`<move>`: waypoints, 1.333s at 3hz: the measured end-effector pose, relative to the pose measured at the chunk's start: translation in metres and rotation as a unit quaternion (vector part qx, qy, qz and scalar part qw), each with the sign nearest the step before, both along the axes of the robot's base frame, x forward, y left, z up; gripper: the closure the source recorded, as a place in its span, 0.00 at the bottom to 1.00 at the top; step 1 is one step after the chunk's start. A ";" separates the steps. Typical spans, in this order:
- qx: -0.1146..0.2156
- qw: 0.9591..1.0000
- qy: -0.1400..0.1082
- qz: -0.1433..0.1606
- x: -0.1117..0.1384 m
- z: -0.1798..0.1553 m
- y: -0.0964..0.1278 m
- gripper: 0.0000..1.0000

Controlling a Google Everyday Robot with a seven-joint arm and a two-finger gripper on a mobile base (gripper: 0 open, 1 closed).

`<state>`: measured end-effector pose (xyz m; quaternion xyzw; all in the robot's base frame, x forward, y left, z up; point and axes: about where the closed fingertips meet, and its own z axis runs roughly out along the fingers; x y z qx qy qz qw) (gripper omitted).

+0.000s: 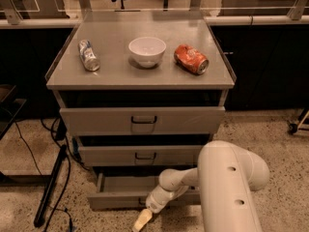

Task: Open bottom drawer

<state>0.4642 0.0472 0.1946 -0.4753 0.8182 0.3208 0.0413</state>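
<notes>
The bottom drawer [120, 192] of the grey cabinet is pulled out, its flat grey inside showing and its front near the floor. My white arm [227, 192] reaches in from the lower right. The gripper [142, 220] hangs just in front of and below the drawer's front edge, near its middle, over the floor. The drawer's handle is partly hidden behind my wrist. The middle drawer [145, 155] and the top drawer [142, 120] sit above, each slightly out.
On the cabinet top [116, 74] lie a crushed silver can [88, 55], a white bowl [147, 50] and an orange can [191, 59] on its side. A dark stand leg [50, 187] and cables lie on the floor at left. A dark counter runs behind.
</notes>
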 end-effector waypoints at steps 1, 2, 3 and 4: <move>-0.004 1.000 0.007 0.005 -0.006 -0.003 0.000 0.00; -0.009 1.000 0.016 0.008 -0.015 -0.004 -0.001 0.00; -0.013 1.000 0.026 0.007 -0.024 -0.004 -0.006 0.00; -0.015 0.999 0.031 0.001 -0.029 -0.003 -0.010 0.00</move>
